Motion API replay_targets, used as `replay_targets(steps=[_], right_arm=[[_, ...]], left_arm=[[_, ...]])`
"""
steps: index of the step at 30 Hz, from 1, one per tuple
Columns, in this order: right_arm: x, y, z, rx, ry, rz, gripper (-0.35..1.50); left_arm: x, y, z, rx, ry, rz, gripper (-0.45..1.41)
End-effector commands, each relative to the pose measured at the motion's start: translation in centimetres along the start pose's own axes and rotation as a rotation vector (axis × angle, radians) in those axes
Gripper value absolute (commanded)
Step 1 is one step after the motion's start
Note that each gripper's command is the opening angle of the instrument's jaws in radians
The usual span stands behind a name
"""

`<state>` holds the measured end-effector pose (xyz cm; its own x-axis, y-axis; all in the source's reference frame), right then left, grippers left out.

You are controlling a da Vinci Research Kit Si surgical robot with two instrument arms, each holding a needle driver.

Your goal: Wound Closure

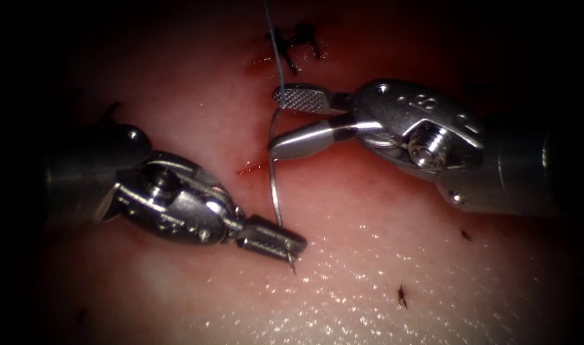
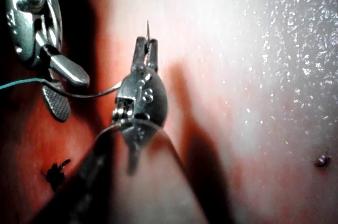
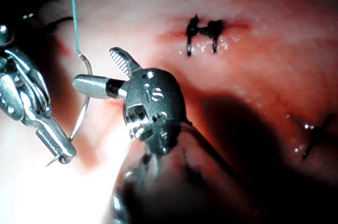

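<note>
Strong light falls from the front, raising many small glints on the wet, pale pink surface nearest the endoscope, while the edges of that view sink into darkness; hard dark shadows lie across the lit ground in both wrist views

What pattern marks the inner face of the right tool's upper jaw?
A fine cross-hatched grid on the right tool, best in the endoscope view.

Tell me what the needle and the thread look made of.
Needle, held near its tip by the left tool, free of the tissue: polished metal, going by its bright glints. Thread: thin matte teal strand, probably synthetic. Right tool open, holding nothing.
</note>
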<state>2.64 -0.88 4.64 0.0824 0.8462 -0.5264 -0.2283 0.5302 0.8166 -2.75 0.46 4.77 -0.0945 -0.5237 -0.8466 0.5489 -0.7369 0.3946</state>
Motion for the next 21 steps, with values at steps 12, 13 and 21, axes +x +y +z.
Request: replay_targets(steps=[12,13,21], right_arm=[[-0.12,-0.08,0.15,0.132,0.075,0.056,0.96],[-0.13,-0.08,0.16,0.144,0.082,0.060,0.89],[-0.17,-0.06,0.17,0.160,0.124,0.067,0.76]], left_arm=[[0.00,-0.02,0.11,0.003,0.003,0.041,-0.45],[0.01,-0.03,0.11,0.003,0.004,0.046,-0.45],[0.11,-0.09,0.07,0.023,0.021,0.061,-0.45]])
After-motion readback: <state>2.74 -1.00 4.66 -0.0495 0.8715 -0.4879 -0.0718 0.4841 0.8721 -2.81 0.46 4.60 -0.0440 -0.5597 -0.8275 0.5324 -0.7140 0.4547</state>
